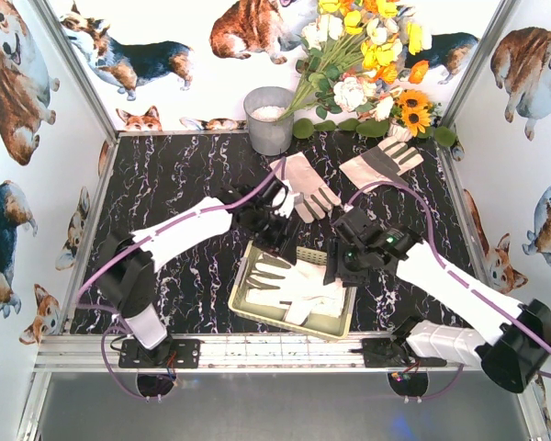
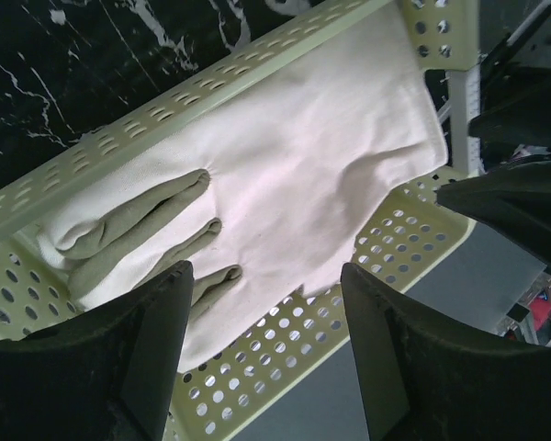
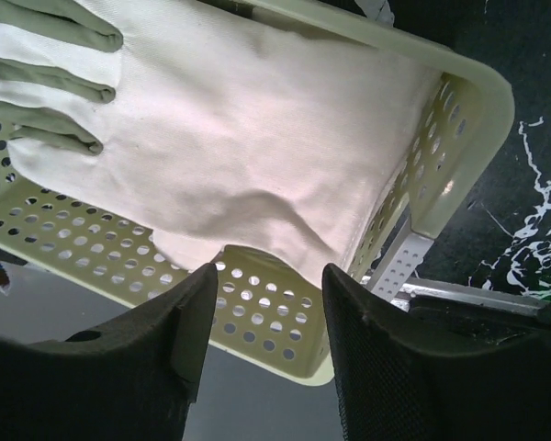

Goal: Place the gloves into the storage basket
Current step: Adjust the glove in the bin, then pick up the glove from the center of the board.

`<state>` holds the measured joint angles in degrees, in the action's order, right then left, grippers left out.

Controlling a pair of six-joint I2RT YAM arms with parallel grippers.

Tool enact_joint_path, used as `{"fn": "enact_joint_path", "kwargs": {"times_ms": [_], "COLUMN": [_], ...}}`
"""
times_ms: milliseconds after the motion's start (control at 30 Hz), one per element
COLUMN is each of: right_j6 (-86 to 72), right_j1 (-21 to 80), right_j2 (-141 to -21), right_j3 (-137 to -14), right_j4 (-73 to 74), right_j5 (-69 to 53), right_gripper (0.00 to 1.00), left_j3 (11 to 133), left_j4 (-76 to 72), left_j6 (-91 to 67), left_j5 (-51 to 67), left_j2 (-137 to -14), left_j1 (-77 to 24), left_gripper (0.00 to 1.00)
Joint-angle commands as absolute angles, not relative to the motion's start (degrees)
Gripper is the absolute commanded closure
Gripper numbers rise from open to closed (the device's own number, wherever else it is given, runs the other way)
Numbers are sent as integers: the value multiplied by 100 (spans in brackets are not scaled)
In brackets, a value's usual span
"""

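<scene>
Table [image 1: 184,184]: black marble top. Both arms reach in over its near half.

Basket [image 1: 241,296]: at the near edge of the table, between the two arm bases, set slightly askew.

Gloves in the basket [image 1: 294,280]: white cloth with olive fingers, lying flat on the perforated floor. Both wrist views show a glove spread across the bottom, its cuff toward an end wall. From above I see overlapping white cloth. I judge there is more than one glove in there, but I cannot read a count.

Gloves outside: two, both on the far half of the table and apart from the basket. One [image 1: 308,188] lies just beyond the left arm's wrist. The other [image 1: 381,161] lies near the flowers [image 1: 367,55] at the back right.

Left gripper [image 2: 266,276]: above the basket, jaws apart, nothing between them. The glove below it lies loose.

Right gripper [image 3: 271,276]: above the other end of the basket, jaws likewise apart and empty.

Progress, my judgement: part done. Some gloves are in and two that I can see are yet to be fetched. I find no others in view. Each outlying glove lies on the side of one arm, so I would take one with each.
</scene>
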<state>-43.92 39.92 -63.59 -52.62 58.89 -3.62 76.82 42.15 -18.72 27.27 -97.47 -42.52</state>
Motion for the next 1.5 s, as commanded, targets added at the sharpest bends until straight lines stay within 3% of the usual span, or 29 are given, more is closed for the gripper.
{"fn": "enact_joint_path", "kwargs": {"times_ms": [0,233,567,833,1133,1467], "right_j6": [-4567,-4525,-4178,-3896,-3530,-2908], "right_j1": [4008,4183,4547,4553,4298,2790], "right_j2": [-6219,-6823,-7894,-7584,-6924,-7036], "right_j3": [-5346,-5067,-4861,-5439,-6505,-7095], "right_j4": [5826,5333,4681,4992,5471,5024], "right_j5": [-482,-727,-896,-829,36,-468], "right_gripper": [52,67,68,52,38,37], "left_j3": [7875,7752,7317,7228,7556,8529], "left_j4": [4464,4465,4229,3794,2728,2215], "left_j6": [-1980,-2089,-2340,-2637,-3314,-3604], "left_j5": [2437,2052,1807,1688,1908,1887], "left_j2": [-9493,-8982,-8315,-8148,-9058,-10865], "left_j1": [-4205,-3844,-2938,-2486,-2276,-2151], "left_gripper": [38,35,30,27,28,34]}}
